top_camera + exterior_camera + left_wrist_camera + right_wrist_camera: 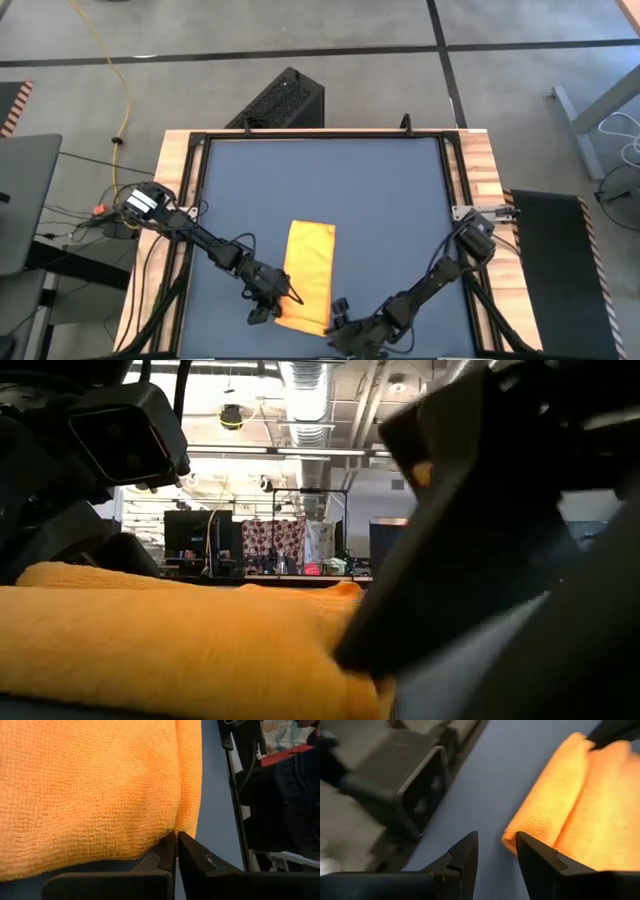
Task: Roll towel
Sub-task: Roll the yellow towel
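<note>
Closest to your low camera, the bright yellow-orange soft towel (170,635) filled the foreground as a thick padded mass, its nap dense and looped, with no print or mark on it. From above you saw the same towel (307,272) as a narrow folded strip lying lengthwise on the dark blue-grey table (370,190), toward the near edge and a little left of centre. Its near end looked bunched and thicker than the flat far end.

Your left tool (176,851) was clenched: both dark fingers met tip to tip, and those tips sat right at the towel's edge where two layers joined. Whether any cloth was actually pinched between them, you could not tell. In the overhead picture that left tool (268,304) sat against the left side of the strip's near end.

Your right tool (496,851) stood released, fingers parted, one fingertip just beside the towel's rounded folded corner and nothing between the fingers. Overhead, the right tool (340,318) was at the near right corner of the strip.
</note>
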You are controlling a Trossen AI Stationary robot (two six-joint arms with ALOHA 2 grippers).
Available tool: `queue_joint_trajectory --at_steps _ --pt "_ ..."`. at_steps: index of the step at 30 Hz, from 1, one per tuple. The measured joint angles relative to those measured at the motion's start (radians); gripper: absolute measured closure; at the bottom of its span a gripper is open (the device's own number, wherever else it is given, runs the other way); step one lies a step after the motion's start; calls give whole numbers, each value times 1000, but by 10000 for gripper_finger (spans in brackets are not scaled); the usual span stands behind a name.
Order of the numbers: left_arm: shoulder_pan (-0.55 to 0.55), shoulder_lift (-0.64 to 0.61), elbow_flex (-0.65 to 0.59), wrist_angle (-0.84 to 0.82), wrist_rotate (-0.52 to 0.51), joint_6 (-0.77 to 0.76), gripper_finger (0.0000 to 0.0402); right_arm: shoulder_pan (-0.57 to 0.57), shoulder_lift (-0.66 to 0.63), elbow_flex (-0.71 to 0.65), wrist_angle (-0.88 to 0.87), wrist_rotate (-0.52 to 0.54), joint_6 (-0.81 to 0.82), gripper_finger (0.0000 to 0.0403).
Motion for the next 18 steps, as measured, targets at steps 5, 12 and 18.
queue_joint_trajectory --at_steps 5,12,18 --pt "-2 0 0 4 0 -7 401 24 15 79 -39 206 -54 243" --pt "-2 0 0 3 0 -4 401 30 20 87 -65 214 -25 243" --pt "0 0 0 2 2 1 401 20 21 83 -65 204 -21 243"
